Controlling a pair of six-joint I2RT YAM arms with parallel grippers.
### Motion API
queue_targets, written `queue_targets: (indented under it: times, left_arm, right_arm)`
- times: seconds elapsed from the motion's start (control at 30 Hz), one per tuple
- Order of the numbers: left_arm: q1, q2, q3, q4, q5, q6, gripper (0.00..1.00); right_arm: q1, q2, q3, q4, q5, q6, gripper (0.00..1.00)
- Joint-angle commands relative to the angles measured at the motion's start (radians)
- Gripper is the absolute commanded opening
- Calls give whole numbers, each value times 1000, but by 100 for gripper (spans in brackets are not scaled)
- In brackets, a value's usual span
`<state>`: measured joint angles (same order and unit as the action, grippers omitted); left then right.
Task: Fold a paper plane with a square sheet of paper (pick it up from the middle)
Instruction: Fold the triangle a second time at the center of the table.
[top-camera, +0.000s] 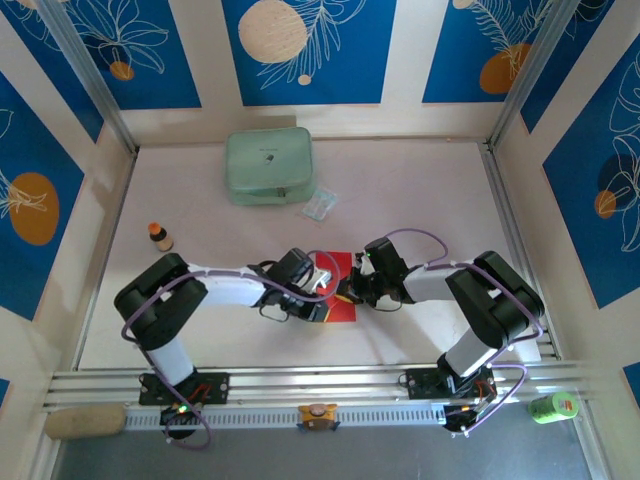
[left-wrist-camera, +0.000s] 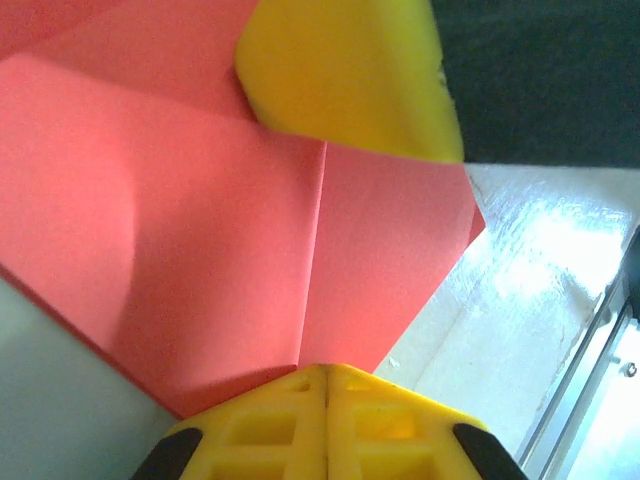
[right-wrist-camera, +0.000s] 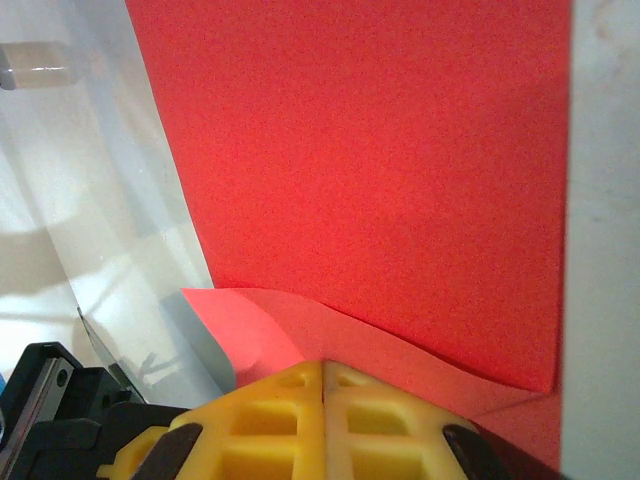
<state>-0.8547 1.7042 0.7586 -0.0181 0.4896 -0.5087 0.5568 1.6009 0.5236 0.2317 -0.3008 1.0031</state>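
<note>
Your left claw (left-wrist-camera: 325, 372) and right claw (right-wrist-camera: 322, 368) are both pinched together, tips at the square sheet of paper (top-camera: 345, 266), on the worktop (top-camera: 420, 200) on the arms' side of the pale green pouch (top-camera: 268, 165). A centre crease shows; most folds likely remain.

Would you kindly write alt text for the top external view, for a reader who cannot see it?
Two robot arms meet over a red sheet of paper mid-table, the left end effector and right end effector both shut, tips at the paper. Farther back lie a pale green pouch, a small clear packet and a bottle.
</note>
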Motion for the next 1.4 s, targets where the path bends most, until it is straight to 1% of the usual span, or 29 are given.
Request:
queue_targets:
  times: [0.0, 0.27, 0.4, 0.5, 0.6, 0.7, 0.8, 0.93, 1.07, 1.17, 1.23, 1.3, 1.37]
  left_arm:
    - [6, -24, -59, -94, 5, -20, 9]
    - [7, -96, -115, -65, 12, -51, 8]
    - [8, -182, -111, -36, 38, -53, 8]
    - [18, -227, -92, -19, 28, -26, 8]
    - [43, -203, -65, -6, 9, -11, 8]
    - [67, -118, -19, 11, 50, -11, 8]
    - [69, -36, 20, 47, 94, -23, 8]
    - [70, 13, 23, 82, 107, -43, 8]
    - [69, 4, -8, 101, 99, -56, 9]
    - [66, -49, -7, 91, 93, -72, 9]
    - [65, -83, -1, 84, 68, -86, 9]
    - [65, -80, 11, 80, 70, -82, 10]
    - [65, -46, 34, 74, 91, -78, 9]
  right_arm:
    - [-17, 19, -17, -84, 47, -6, 0]
    - [-18, 16, -10, -92, 43, -9, 0]
    - [-17, 9, -9, -100, 46, -12, 0]
    - [-17, 3, -9, -103, 48, -13, 0]
    - [-17, -2, -9, -106, 49, -12, 0]
    - [-15, 0, -9, -103, 48, -14, 0]
    - [-14, 1, -9, -104, 48, -13, 0]
    - [-14, 1, -7, -103, 46, -15, 0]
    - [-14, -2, -8, -106, 46, -14, 0]
    - [-14, -4, -7, -110, 48, -15, 0]
    - [-14, -3, -6, -109, 47, -15, 0]
    - [-15, -2, -4, -110, 48, -15, 0]
    - [-14, -2, -3, -110, 48, -14, 0]
